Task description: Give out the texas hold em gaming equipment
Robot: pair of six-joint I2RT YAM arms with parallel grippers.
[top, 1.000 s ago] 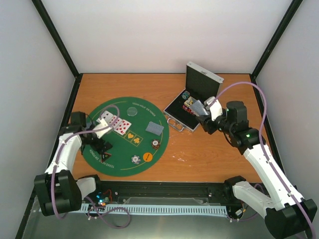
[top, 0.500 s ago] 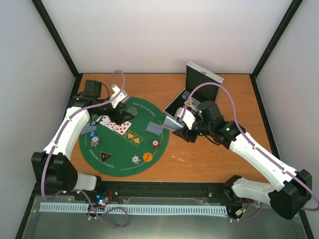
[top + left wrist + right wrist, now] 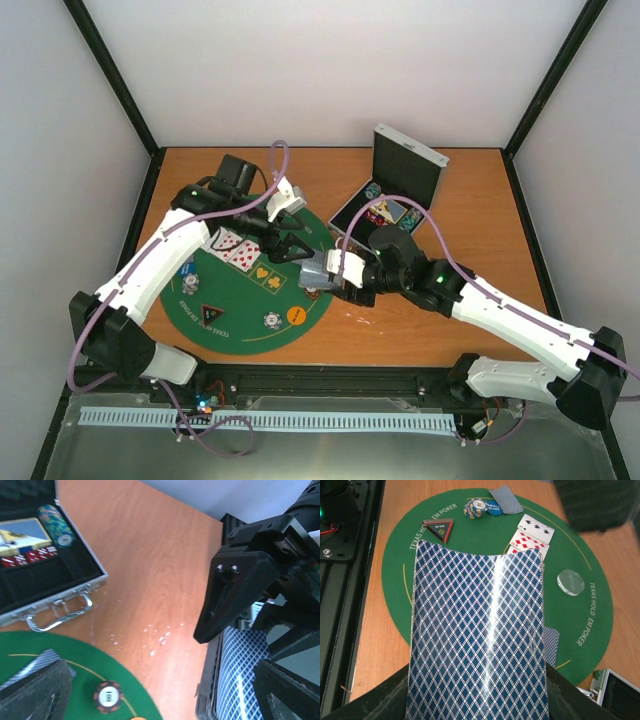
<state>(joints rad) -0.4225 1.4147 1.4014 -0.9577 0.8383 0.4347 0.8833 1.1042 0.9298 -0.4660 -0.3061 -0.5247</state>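
Cards [image 3: 314, 268] pinched in our right pincer [image 3: 330, 272] have left the case [image 3: 408, 150] for the mat's [image 3: 235, 300] right edge, seen from above, meeting our spread left pincer [image 3: 292, 246]. Left wrist shows them beyond its fingers [image 3: 35, 692]. Right wrist shows them gripped, so we judge a handover imminent.

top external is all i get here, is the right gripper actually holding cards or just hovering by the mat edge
observer: holding. The right wrist view shows the right gripper shut on playing cards, their blue patterned backs facing up.
operator: ok and the left gripper, open or shut, can't tell from above
observer: open. In the left wrist view the left gripper has its fingers wide apart with nothing gripped between them.
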